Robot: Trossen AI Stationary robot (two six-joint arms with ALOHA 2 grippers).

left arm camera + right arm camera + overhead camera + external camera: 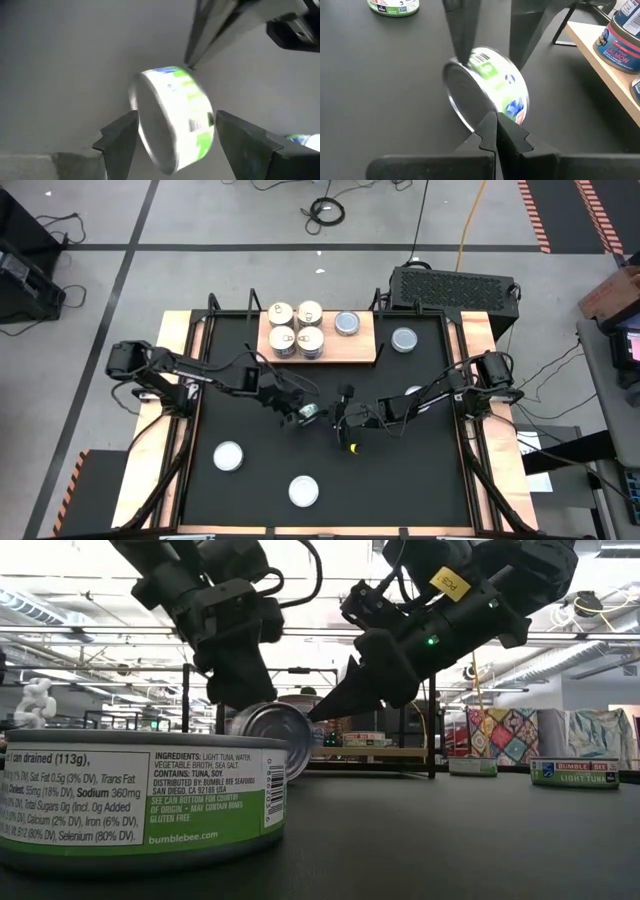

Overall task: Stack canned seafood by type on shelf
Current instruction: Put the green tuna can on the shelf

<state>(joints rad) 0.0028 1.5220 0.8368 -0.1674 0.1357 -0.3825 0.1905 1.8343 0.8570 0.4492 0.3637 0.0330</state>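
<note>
Your nearest round tin (140, 795) wears a white label with dark print and a bright green band, under a silvery rim. The tilted tin (487, 90) shows a silver face and a white label splashed with green and blue. The pale wooden board (320, 350) carries cream-topped tins (297, 327), and the tabletop (400, 470) is matte black.
</note>
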